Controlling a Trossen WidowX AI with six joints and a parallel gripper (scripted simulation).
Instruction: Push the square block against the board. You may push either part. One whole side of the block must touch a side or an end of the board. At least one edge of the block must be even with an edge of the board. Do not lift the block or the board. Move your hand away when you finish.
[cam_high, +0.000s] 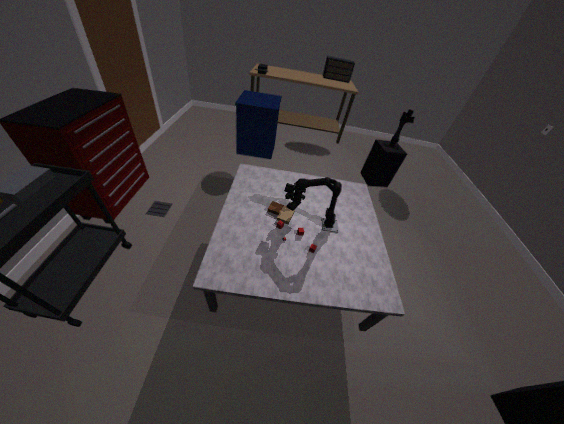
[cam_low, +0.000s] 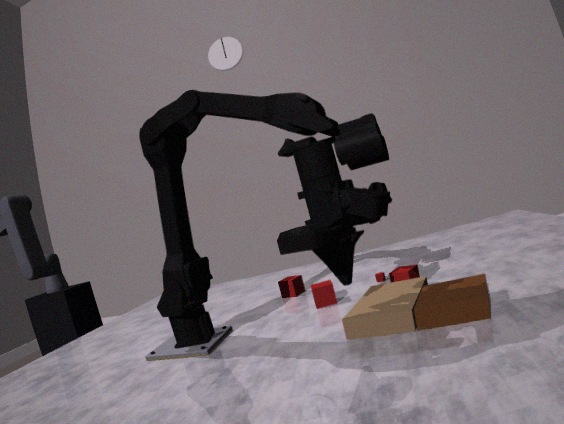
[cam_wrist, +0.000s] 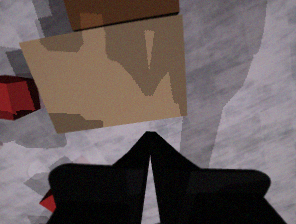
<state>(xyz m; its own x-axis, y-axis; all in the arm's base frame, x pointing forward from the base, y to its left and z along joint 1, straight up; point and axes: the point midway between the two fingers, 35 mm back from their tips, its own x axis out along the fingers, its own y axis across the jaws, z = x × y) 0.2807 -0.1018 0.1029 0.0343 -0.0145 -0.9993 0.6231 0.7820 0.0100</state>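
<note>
The tan board lies flat on the marble table (cam_high: 350, 280) (cam_low: 300, 380) (cam_wrist: 240, 75). The dark brown square block lies against the board's far side, and the two touch along one whole side. In the wrist view their right edges look nearly even. My gripper (cam_high: 292, 204) (cam_low: 345, 280) (cam_wrist: 150, 136) is shut and empty. It points down, a short way off the board's near side, and touches nothing.
Several small red cubes lie near the board: one (cam_low: 324, 293) (cam_wrist: 15, 97) beside its left side, another (cam_low: 291, 286) further off, and one (cam_low: 404, 273) behind the board. The arm's base plate (cam_low: 190, 345) is bolted to the table.
</note>
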